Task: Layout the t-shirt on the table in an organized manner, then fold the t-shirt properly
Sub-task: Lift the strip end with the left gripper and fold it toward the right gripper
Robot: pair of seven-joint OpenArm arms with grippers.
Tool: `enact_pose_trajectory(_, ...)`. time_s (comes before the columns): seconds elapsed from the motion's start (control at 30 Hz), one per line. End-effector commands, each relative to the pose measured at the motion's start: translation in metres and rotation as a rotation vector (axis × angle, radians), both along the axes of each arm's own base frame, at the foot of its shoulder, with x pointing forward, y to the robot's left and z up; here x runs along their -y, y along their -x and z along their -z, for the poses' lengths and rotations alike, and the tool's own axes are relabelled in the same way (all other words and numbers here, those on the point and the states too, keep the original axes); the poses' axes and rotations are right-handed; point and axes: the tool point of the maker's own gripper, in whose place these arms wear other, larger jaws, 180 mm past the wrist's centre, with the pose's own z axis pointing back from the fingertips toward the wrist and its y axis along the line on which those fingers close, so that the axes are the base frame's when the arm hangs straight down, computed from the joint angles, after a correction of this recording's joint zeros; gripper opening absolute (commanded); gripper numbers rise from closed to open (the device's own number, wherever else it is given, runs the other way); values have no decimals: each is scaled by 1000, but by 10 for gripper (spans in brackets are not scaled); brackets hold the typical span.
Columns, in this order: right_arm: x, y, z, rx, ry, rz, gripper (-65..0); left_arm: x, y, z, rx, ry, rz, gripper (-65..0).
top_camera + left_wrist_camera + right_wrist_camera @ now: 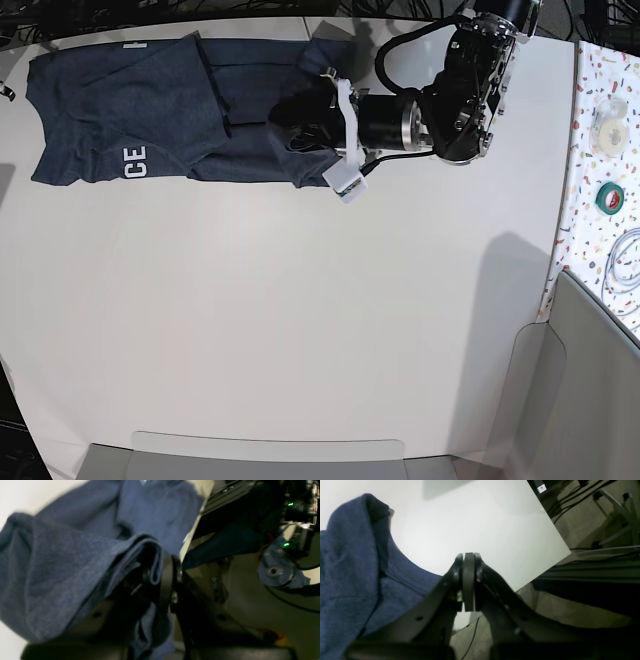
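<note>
The broad matte white counter [270, 330] carries one thing: a dark navy heathered t-shirt [130, 115] with white block lettering, spread along its far edge from the far-left corner toward the middle.

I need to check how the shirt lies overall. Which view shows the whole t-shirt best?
The base view: the t-shirt shows end to end on the table, lettering visible. The left wrist view shows only bunched cloth in the left hand; the right wrist view shows only part of it, left of the shut right hand.
</note>
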Motion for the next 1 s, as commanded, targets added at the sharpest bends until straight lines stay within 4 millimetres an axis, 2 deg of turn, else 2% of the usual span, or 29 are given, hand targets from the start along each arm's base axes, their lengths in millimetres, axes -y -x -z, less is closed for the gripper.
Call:
enact_pose_trajectory(0.0, 7, -5, -10, 28, 29, -5, -650, 8, -1, -15, 31, 54, 13, -650)
enact_pose_trajectory(0.1, 7, -2, 2, 19, -9, 7, -650, 22, 0, -24, 57, 88, 41, -650)
enact_pose_trajectory(0.3, 7, 3, 20, 4, -67, 24, -650, 40, -8, -4, -6, 93, 47, -650)
enact_pose_trajectory(0.43, 7, 2, 20, 6, -69, 24, -650, 40, -17, 9, -38, 84, 17, -650)
enact_pose_trajectory(0.7, 5, 0, 20, 7, -71, 16, -650, 46, -19, 10, -56, 103, 4, -650)
enact_pose_trajectory(0.77, 5, -1, 20, 8, -71, 14, -650, 47, -19, 10, -56, 104, 6, -621)
enact_pose_trajectory(0.83, 5, -4, 19, 15, -70, 15, -650, 47, -19, 10, -57, 103, 8, -555)
enact_pose_trajectory(0.97, 5, -4, 19, 17, -72, 15, -650, 47, -19, 10, -57, 103, 8, -371)
